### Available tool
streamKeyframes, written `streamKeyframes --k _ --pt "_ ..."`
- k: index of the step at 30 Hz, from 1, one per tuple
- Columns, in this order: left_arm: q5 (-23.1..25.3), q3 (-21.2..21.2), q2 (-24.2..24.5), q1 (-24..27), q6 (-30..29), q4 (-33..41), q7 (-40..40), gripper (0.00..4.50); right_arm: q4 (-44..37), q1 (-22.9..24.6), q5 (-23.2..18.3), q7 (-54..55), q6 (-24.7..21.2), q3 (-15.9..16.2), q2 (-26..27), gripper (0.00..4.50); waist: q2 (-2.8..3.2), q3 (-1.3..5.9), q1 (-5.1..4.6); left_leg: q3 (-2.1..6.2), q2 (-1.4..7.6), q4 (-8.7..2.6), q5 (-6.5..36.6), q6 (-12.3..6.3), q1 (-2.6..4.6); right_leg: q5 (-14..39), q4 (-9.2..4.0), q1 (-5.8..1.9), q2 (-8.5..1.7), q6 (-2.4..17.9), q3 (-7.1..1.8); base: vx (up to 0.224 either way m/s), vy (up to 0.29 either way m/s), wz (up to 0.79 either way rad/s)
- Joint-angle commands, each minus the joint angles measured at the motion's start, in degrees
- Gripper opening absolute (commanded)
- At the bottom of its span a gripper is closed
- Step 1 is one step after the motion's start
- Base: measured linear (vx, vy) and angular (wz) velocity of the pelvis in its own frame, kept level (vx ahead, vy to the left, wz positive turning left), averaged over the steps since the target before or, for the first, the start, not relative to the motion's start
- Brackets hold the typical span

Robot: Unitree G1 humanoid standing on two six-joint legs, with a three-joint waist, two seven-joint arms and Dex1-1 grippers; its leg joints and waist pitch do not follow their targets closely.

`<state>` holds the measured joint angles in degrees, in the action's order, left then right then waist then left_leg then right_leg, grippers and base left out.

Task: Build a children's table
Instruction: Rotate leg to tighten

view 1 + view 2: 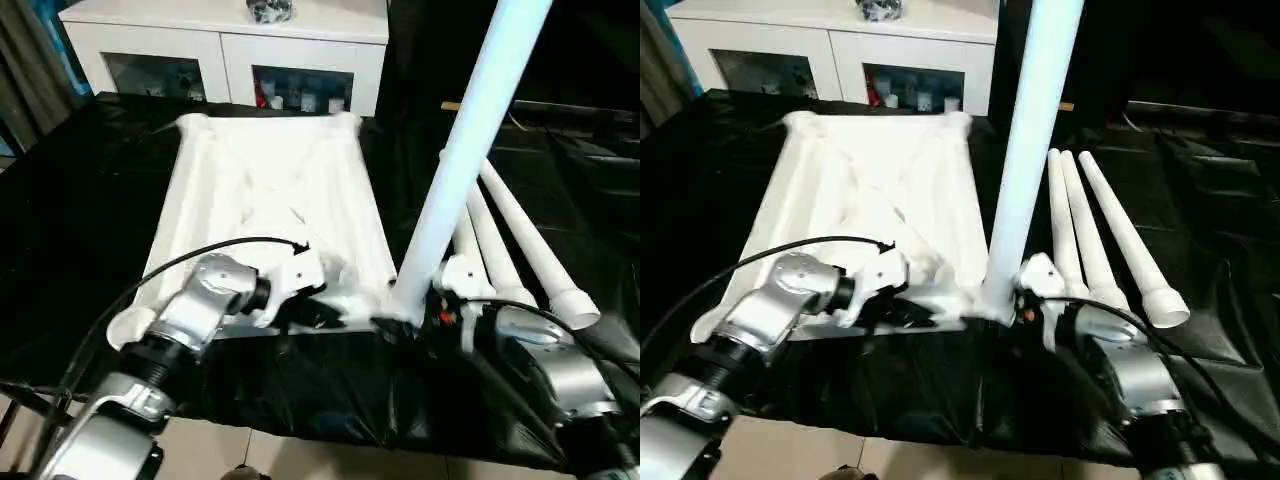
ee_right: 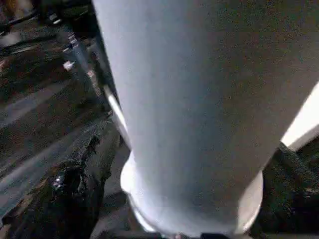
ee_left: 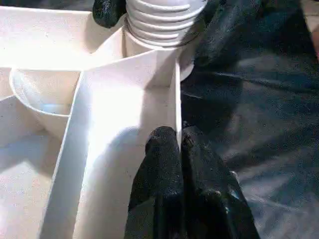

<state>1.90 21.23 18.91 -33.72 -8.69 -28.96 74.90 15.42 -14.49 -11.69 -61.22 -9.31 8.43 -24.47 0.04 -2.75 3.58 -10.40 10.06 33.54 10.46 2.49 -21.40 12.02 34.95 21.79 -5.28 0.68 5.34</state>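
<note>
The white tabletop (image 1: 270, 190) lies ribbed side up on a black-covered bench. One white leg (image 1: 470, 140) stands upright in its near right corner socket, and its threaded end (image 3: 164, 20) sits in that socket. My right gripper (image 1: 415, 325) is open at the leg's base, with a black finger (image 2: 75, 189) on each side of the tube (image 2: 199, 99). My left gripper (image 3: 179, 142) is shut on the thin wall of the tabletop's near rim (image 3: 177, 99), a short way left of that socket. Three more legs (image 1: 520, 240) lie side by side to the right of the tabletop.
A white cabinet with glass doors (image 1: 230, 40) stands behind the bench. The black cover (image 1: 80, 220) spreads wide to the left of the tabletop and hangs over the near edge, with the floor (image 1: 300, 450) below it. A black cable (image 1: 200, 250) arcs over my left wrist.
</note>
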Motion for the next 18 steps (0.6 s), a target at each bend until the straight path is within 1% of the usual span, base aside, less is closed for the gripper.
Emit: streamKeyframes --k 1,2,3,4,5,6,9,10,11,14,16,17,18 --pt "-0.9 2.6 -0.6 0.3 1.3 1.4 3.5 0.0 -1.8 0.3 -0.8 -3.3 -1.1 2.4 -1.0 3.62 -0.28 3.18 -0.01 1.25 3.86 -4.11 12.0 -4.03 0.68 7.1 -4.36 -2.51 -4.26 14.3 -3.6 0.0 0.0 0.0" --pt "-1.0 2.7 -0.3 0.3 1.5 1.4 4.1 0.0 -2.1 0.4 -0.8 -4.0 -1.3 2.8 -1.5 3.62 -0.22 3.21 0.11 1.25 3.91 -4.06 11.4 -4.25 0.73 6.4 -4.23 -2.56 -4.26 14.5 -3.57 0.0 0.0 0.0" --pt "-1.0 2.9 0.0 0.3 1.7 1.4 4.8 0.0 -2.2 0.3 -0.8 -4.5 -1.5 3.1 -1.9 3.48 -0.21 3.22 0.16 1.22 3.9 -4.01 11.2 -4.47 0.71 6.0 -4.16 -2.53 -4.26 14.6 -3.57 0.0 0.0 0.0" --pt "-0.9 3.0 0.3 0.3 1.9 1.3 5.3 0.0 -2.4 0.3 -0.8 -5.1 -1.6 3.2 -2.2 3.39 -0.45 3.25 0.14 1.19 3.93 -3.98 11.0 -4.55 0.7 5.9 -4.16 -2.53 -4.3 14.7 -3.57 0.0 0.0 0.0" --pt "-0.9 3.0 0.3 0.3 1.9 1.3 5.3 0.0 -2.4 0.3 -0.8 -5.1 -1.6 3.2 -2.2 3.32 -0.34 3.24 0.22 1.19 3.93 -3.97 10.9 -4.58 0.72 6.1 -4.13 -2.49 -4.33 14.9 -3.56 0.0 0.0 0.0" --pt "-0.8 3.0 0.3 0.3 2.1 1.2 5.2 0.0 -2.2 0.2 -0.8 -5.2 -1.6 3.2 -2.1 3.25 -0.58 3.18 0.17 1.17 3.94 -4.01 11.0 -4.6 0.69 6.5 -4.17 -2.45 -4.28 14.9 -3.54 0.0 0.0 0.0" --pt "-0.9 3.0 0.4 0.4 2.1 1.0 5.4 0.0 -2.1 0.0 -0.8 -5.5 -1.8 3.3 -1.9 2.92 -0.46 3.19 0.27 1.2 3.93 -3.99 11.1 -4.31 0.71 7.5 -4.2 -2.47 -4.38 14.7 -3.54 0.0 0.0 0.0" --pt "-1.2 2.6 0.2 0.4 1.7 0.8 5.2 0.0 -2.2 0.2 -0.9 -5.5 -2.3 3.5 -1.5 2.9 -0.08 3.2 0.35 1.25 3.93 -3.98 11.2 -4.09 0.79 7.5 -4.18 -2.43 -4.39 14.7 -3.56 0.0 0.0 0.0" --pt "-1.1 2.4 0.0 0.3 1.2 0.5 4.6 0.0 -2.2 0.3 -1.0 -4.9 -2.6 3.3 -1.1 2.9 -0.27 3.22 0.27 1.22 3.91 -3.99 11.3 -3.96 0.73 7.3 -4.2 -2.48 -4.32 14.7 -3.55 0.0 0.0 0.0" --pt "-0.5 1.4 -1.2 -0.6 -1.2 -0.9 1.2 0.0 -1.5 0.4 -1.7 -0.5 -4.6 1.7 1.3 2.84 -0.26 3.14 0.27 1.26 3.91 -4.08 11.8 -3.55 0.78 7.9 -4.25 -2.42 -4.37 14.8 -3.56 0.0 0.0 0.0" --pt "-0.4 0.2 -2.6 -1.4 -3.2 -1.6 -2.1 0.0 0.1 -0.3 -1.5 5.6 -5.3 -0.4 4.2 2.83 -0.2 2.91 0.12 1.28 3.75 -4.25 13.6 -2.67 0.88 11.1 -4.64 -2.3 -4.37 14.2 -3.52 0.0 0.0 0.0" --pt "-0.3 -0.1 -3.1 -1.7 -3.9 -1.9 -3.3 0.0 0.7 -0.6 -1.4 7.7 -5.4 -1.1 5.2 2.82 -0.24 2.84 -0.03 1.38 3.77 -4.39 15.0 -1.58 1.05 14.2 -4.96 -2.16 -4.5 13.5 -3.51 0.0 0.0 0.0" --pt "0.4 -0.4 -4.2 -2.2 -5.1 -2.5 -6.1 0.0 2.3 -1.2 -0.3 11.8 -4.7 -1.8 6.8 2.82 -0.29 2.84 -0.15 1.36 3.73 -4.36 15.6 -1.01 1.08 15.6 -5.05 -2.02 -4.5 13.1 -3.53 0.0 0.0 0.0"
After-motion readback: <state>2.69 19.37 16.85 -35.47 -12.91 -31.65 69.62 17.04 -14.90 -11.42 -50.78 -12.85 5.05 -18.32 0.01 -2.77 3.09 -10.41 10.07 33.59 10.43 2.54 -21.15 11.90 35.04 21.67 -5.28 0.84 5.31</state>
